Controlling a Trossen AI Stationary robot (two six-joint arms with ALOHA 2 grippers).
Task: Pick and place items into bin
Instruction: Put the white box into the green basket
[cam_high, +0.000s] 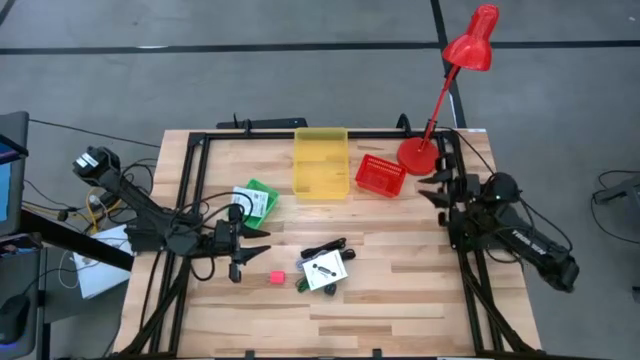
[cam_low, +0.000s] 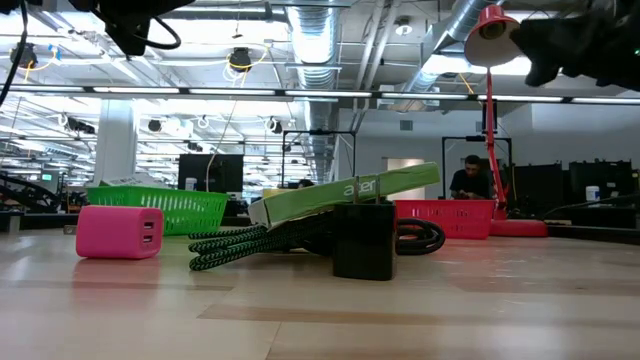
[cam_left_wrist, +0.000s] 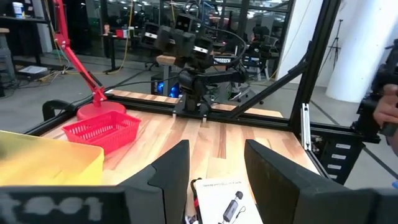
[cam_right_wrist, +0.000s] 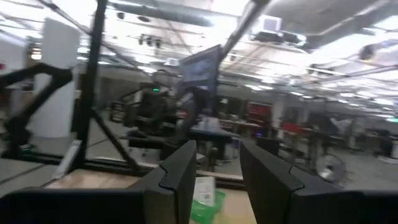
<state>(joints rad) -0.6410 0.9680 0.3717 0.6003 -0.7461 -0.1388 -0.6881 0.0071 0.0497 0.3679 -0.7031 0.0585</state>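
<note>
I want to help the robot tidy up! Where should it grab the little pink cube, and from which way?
Probably from straight above, closing the fingers on two opposite flat sides of the pink cube. It sits flat on the table by itself, clear of the cable and white packet, so there is room around it. The open left gripper is nearest.

Even overhead ceiling light, soft shadows on the table (cam_high: 400, 290); right wrist view motion-blurred, low view's foreground soft.

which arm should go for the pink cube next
Left. The left hand hangs open right beside the pink cube, while the right hand sits at the table's far right edge near the red lamp.
</note>
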